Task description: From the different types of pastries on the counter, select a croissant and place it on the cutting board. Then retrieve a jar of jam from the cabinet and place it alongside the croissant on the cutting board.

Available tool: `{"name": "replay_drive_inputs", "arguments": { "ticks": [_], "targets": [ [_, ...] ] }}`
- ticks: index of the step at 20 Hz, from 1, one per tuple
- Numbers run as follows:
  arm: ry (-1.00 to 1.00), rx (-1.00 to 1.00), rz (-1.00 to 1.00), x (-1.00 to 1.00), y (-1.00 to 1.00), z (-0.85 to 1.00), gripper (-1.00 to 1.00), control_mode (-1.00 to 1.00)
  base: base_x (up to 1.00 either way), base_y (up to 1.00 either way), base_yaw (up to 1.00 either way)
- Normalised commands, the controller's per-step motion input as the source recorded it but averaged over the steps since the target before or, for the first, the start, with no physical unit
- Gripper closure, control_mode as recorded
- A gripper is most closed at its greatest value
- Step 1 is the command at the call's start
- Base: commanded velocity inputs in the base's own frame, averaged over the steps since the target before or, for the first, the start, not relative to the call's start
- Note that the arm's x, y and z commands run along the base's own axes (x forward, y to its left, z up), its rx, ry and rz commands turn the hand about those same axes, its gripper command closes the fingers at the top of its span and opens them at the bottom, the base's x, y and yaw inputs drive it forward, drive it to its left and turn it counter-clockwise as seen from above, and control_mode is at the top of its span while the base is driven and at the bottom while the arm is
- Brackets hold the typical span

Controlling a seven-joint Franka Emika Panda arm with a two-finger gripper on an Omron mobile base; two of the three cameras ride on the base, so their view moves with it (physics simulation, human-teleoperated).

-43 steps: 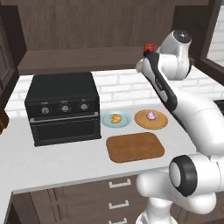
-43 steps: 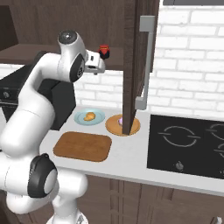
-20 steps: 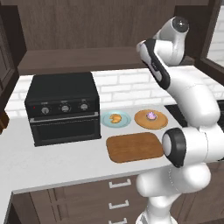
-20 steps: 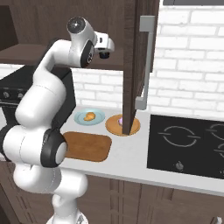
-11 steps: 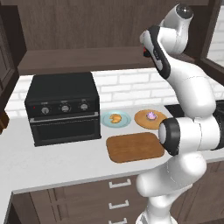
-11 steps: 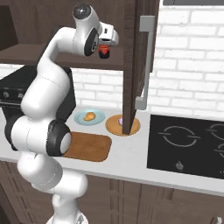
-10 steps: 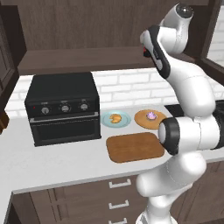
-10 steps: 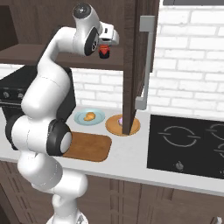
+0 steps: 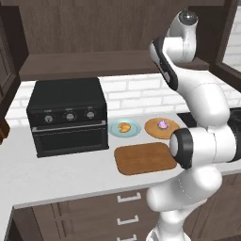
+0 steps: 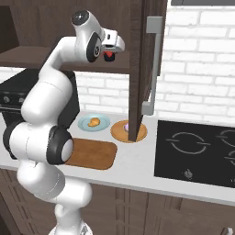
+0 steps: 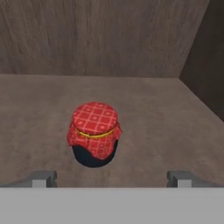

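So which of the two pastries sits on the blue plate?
The croissant, the golden crescent. The other pastry has pink frosting and sits on a wooden plate.

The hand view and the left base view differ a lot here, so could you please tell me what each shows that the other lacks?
Hand view: a jam jar with a red checked cloth lid, standing on the shelf ahead of the open pincer.
Left base view: the oven, croissant, frosted pastry and bare cutting board.
Both: the dark wooden cabinet.
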Motion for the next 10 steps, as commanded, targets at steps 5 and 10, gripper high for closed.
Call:
{"name": "replay_drive_inputs", "arguments": {
  "ticks": [5, 10],
  "targets": [
    [-0.12, 0.19, 0.00, 0.13, -0.01, 0.00, -1.00, -1.00, 0.00, 0.00, 0.00],
    [0.00, 0.00, 0.00, 0.13, 0.02, -0.10, -1.00, -1.00, 0.00, 0.00, 0.00]
  ]
}}
